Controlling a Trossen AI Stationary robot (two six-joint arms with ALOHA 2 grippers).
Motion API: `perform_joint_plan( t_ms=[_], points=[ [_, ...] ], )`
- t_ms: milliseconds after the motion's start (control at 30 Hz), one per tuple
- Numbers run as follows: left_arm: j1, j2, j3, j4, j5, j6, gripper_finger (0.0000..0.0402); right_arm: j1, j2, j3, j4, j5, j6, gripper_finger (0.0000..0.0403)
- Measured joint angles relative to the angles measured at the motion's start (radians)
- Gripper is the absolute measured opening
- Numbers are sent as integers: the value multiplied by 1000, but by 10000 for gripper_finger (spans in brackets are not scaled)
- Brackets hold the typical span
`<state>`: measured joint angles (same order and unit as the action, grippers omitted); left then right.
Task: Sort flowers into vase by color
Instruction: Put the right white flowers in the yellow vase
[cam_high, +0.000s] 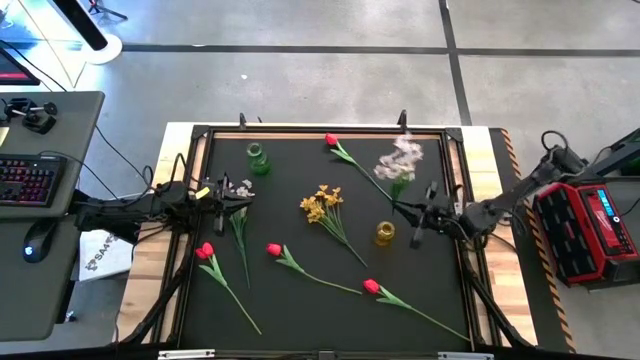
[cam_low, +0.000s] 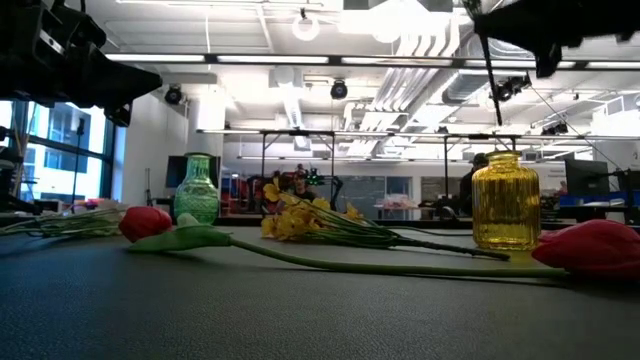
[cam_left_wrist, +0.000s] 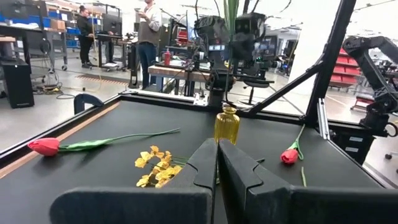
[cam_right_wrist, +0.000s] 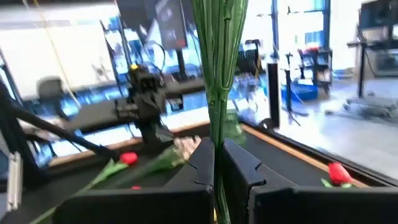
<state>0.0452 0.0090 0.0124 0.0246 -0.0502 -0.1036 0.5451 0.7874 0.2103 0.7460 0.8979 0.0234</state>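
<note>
My right gripper is shut on a bunch of white-pinkish blossoms, raised just beyond the yellow vase. My left gripper is shut and empty, raised over another white-pinkish bunch that lies flat on the mat. A yellow blossom bunch lies at mid-table. Four red tulips lie flat: one at the far side, one at the near left, one near the middle, one at the near right. A green vase stands at the far left. My right gripper pinches the bunch's green stems between its two fingers. The fingers come level from the table's right side and lie across the stems. The bunch stands roughly upright, lifted clear of the mat, with its blossoms above the fingers and outside the right wrist view.
A raised black frame rims the dark mat. A red case stands off the table's right edge, and a keyboard desk is to the left. People stand in the room beyond the table.
</note>
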Motion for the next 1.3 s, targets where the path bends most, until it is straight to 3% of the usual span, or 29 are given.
perform_joint_plan(
  t_ms=[133, 300, 567, 833, 1300],
  points=[
    [0, 0, 0, 0, 0, 0, 3, 12, 6, -131, 198, -78, 6, 0],
    [0, 0, 0, 0, -35, 0, 3, 19, 6, -198, 293, -90, 3, 0],
    [0, 0, 0, 3, -42, 0, 3, 19, 6, -189, 310, -188, -1, 0],
    [0, 0, 0, 4, -43, 0, 3, 18, 22, -188, 291, -188, -2, 0],
    [0, 0, 0, 53, -44, 0, 3, -83, 188, -187, 373, -195, 70, 0]
  ],
)
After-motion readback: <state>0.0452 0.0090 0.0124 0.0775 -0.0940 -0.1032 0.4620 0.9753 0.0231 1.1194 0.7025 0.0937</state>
